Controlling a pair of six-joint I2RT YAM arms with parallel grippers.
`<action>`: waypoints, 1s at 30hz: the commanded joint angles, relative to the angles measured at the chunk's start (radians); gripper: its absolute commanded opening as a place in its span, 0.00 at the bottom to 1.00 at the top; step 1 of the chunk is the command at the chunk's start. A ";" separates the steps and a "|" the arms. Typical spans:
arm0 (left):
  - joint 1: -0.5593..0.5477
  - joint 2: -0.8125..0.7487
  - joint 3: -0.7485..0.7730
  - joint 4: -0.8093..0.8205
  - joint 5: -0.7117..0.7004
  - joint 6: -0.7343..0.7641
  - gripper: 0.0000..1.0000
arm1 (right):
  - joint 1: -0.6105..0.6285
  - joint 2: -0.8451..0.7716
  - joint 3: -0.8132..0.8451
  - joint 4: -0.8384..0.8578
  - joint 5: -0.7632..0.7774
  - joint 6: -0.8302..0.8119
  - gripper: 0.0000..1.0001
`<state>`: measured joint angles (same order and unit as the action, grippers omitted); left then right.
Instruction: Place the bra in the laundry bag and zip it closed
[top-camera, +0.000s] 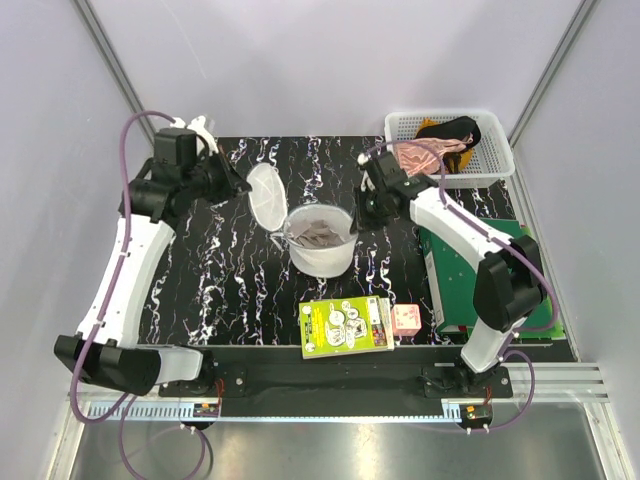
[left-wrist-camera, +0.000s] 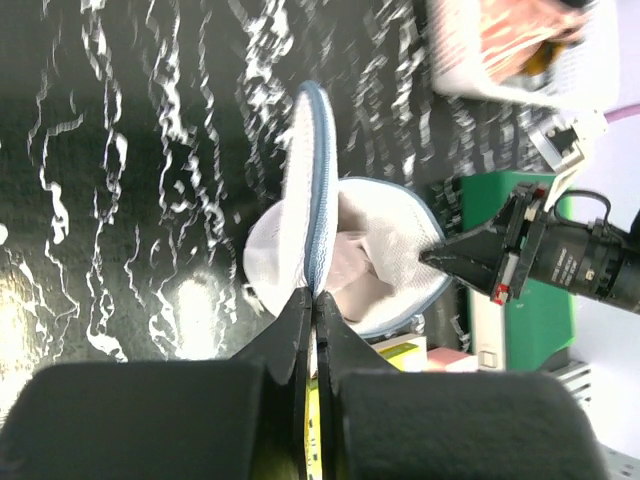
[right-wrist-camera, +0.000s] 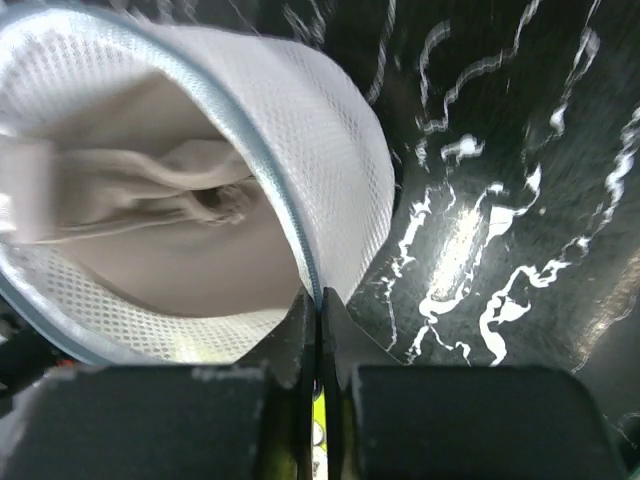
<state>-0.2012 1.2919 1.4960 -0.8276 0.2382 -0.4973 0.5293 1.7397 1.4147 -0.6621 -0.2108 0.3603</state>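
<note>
1. Top view: the bra (top-camera: 318, 236) lies inside the open bag (top-camera: 322, 260), which stands in the middle of the table (top-camera: 215, 290). The left gripper (top-camera: 243, 187) is clamped on the edge of the flap (top-camera: 265, 196) and holds it up and back. The right gripper (top-camera: 357, 224) is pinched on the bag's right rim. The basket is at the far right, and only this view shows the whole layout.
2. Left wrist view: the fingers (left-wrist-camera: 285, 335) are shut on the flap's blue-trimmed edge. The flap is seen edge-on and upright, which the top view flattens. The right gripper's tip meets the bag's far rim.
3. Right wrist view: the fingers (right-wrist-camera: 295, 340) are closed on thin mesh at the rim. Only here are the bra's folds clear. The flap is out of frame.
4. Risks: both holds are on thin mesh, so pulling the flap over could slip 1 pinch free. The light bag may tip or drag, as only the right grip steadies it. Bra fabric near the rim could catch in the zip. No view shows the zip puller, so finding it may need a regrip.
</note>
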 joint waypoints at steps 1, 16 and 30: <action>-0.006 -0.051 0.183 -0.047 -0.008 -0.044 0.00 | 0.005 -0.083 0.200 -0.109 0.025 0.017 0.00; -0.145 -0.011 0.178 -0.199 -0.387 0.014 0.00 | 0.014 0.159 0.311 -0.016 -0.039 -0.017 0.00; -0.587 0.360 0.388 -0.246 -0.550 -0.023 0.10 | -0.015 0.182 0.294 0.012 -0.145 0.048 0.01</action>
<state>-0.7582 1.5574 1.8042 -1.0801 -0.3450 -0.5331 0.5323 1.9556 1.6894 -0.6907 -0.3096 0.3996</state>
